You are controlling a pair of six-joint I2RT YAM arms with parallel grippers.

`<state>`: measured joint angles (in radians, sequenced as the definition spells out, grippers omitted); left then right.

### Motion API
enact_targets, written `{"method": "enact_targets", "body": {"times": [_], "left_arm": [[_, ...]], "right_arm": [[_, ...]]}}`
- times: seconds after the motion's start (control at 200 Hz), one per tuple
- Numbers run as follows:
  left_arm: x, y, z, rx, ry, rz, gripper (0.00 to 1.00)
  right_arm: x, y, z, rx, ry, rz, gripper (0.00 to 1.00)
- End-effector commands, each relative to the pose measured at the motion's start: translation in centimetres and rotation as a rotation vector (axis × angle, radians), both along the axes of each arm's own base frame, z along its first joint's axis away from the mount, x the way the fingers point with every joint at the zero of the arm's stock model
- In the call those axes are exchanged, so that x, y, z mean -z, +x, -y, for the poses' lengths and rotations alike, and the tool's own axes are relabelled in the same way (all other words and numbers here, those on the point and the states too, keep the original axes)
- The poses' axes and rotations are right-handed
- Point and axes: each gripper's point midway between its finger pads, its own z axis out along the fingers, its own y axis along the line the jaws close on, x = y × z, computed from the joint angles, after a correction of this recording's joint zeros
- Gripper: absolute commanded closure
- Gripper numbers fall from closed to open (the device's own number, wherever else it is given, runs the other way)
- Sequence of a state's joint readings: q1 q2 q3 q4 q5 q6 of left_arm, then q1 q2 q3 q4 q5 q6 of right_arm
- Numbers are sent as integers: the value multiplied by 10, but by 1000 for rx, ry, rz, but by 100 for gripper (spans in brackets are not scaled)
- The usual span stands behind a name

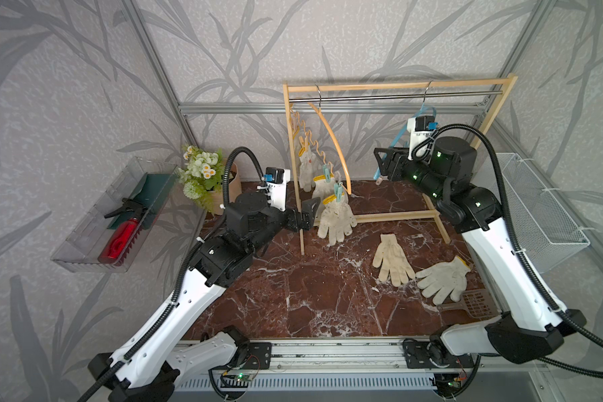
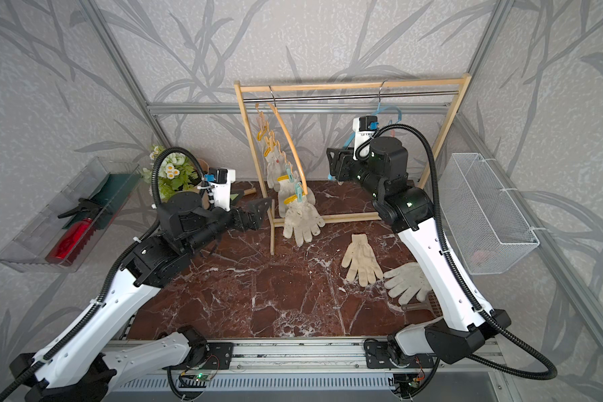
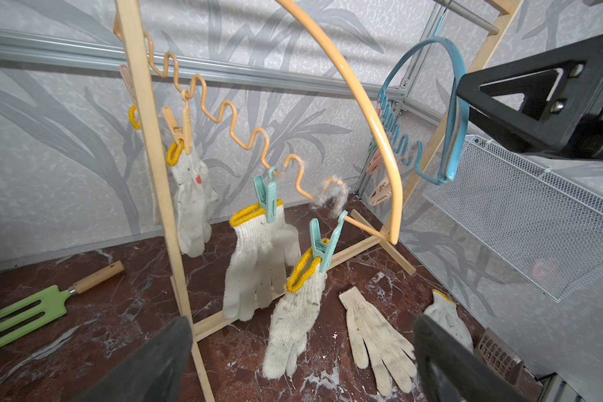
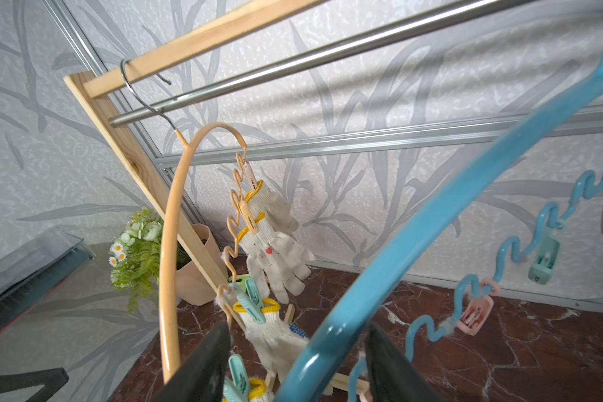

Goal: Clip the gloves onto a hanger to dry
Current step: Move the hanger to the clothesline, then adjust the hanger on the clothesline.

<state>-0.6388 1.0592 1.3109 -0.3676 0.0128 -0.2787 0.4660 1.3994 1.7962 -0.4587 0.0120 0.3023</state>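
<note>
I count four gloves (image 3: 258, 264) clipped on the orange hanger (image 3: 385, 156); two gloves (image 1: 392, 259) lie on the table (image 1: 293, 296), unhung. My right claw (image 1: 382, 163) is spread around the blue hanger (image 4: 345, 323), and my left claw (image 1: 310, 212) gapes empty beside the rack (image 1: 294, 174).

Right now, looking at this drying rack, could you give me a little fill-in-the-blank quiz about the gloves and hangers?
1. ___ loose gloves lie on the table.
2. The orange hanger carries ___ clipped gloves.
3. The empty hanger is coloured ___.
4. The garden fork has a green head and a ___ handle.

Missing words: two, four, blue, wooden.
</note>
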Motion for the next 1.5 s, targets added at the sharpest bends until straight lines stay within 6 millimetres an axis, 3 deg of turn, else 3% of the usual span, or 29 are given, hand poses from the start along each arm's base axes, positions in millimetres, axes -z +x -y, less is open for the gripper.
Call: {"method": "enact_targets", "body": {"times": [0.0, 0.2, 0.345, 0.485, 0.665, 0.845, 1.01, 1.255, 1.495], "left_arm": [[6, 1, 16, 42, -53, -37, 4], [1, 0, 42, 91, -43, -24, 7], [-17, 0, 68, 145, -26, 15, 19], [-36, 0, 91, 180, -11, 63, 24], [-56, -2, 115, 206, 28, 131, 26], [-69, -2, 127, 190, 71, 202, 26], [-71, 1, 145, 232, 91, 211, 30], [-57, 13, 174, 283, 133, 200, 35], [-46, 30, 185, 257, 186, 210, 37]], "right_arm": [[-7, -7, 9, 26, -21, 46, 35], [-1, -14, 10, 5, -63, 55, 31], [1, -19, 8, -29, -68, 64, 31], [0, -25, 2, -80, -66, 74, 31], [-2, -29, 1, -109, -59, 79, 31], [-4, -29, 0, -144, -16, 79, 32], [-5, -28, -2, -157, 3, 77, 34], [-8, -29, -7, -187, 24, 77, 37], [-12, -32, -12, -222, 42, 82, 37]]}}
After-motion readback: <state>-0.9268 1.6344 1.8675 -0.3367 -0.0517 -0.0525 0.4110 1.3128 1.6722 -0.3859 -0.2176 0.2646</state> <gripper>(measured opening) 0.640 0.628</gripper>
